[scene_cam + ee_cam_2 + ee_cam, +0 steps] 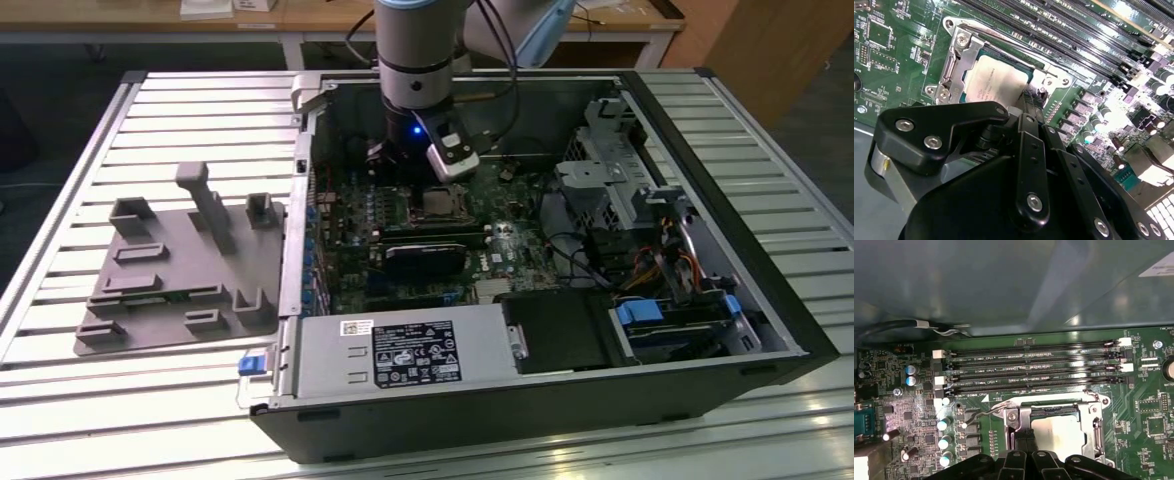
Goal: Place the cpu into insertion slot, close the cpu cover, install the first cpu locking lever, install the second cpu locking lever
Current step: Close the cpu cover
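The cpu (996, 82), a pale silver square chip, lies flat in its socket on the green motherboard, also seen as the cpu (1059, 435) and, small, the cpu (438, 203). The cpu cover (961, 55) is a silver frame lying down around the chip, its window showing the chip's top; the cover (1021, 417) shows its screw corner. A thin wire locking lever (981, 412) sticks out from the socket's corner toward the capacitors. My gripper (1024, 440) hangs at the socket's edge next to that corner, its black fingers (1029, 107) pressed together with nothing visible between them.
Long memory slots (1029, 365) run just beyond the socket. Blue-topped capacitors (944, 442) stand beside it. The open computer case (721, 240) rests on a slatted table, with a grey fixture plate (174, 270) at the exterior view's left and a power supply (400, 355) in front.
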Robot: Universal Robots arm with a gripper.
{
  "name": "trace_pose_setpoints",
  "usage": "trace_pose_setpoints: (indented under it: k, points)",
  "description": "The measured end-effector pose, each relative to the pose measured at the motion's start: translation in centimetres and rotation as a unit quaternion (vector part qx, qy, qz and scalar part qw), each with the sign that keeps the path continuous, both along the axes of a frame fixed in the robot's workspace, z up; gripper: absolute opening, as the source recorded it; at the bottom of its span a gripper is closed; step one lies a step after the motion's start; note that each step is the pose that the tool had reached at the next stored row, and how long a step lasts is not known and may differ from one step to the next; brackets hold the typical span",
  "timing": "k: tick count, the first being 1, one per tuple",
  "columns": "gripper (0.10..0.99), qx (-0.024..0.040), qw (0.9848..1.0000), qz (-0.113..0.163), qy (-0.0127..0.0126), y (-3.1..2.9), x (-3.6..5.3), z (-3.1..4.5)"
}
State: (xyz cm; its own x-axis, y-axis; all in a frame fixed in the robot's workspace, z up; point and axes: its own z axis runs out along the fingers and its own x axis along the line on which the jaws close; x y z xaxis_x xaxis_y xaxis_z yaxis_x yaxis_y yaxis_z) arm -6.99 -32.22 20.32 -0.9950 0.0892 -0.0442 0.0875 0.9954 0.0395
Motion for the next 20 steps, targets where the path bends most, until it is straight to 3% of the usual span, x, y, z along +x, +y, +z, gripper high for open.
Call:
trace_pose_setpoints:
  k: [7,12,20]
  points:
    - [0.106,0.0001,1.0000,0.000,-0.0001,0.00,0.00,0.59]
    - [0.106,0.0018,1.0000,0.001,-0.0048,0.00,-0.16,0.25]
    - [0.106,0.0042,1.0000,0.003,-0.0086,0.00,-0.38,-0.20]
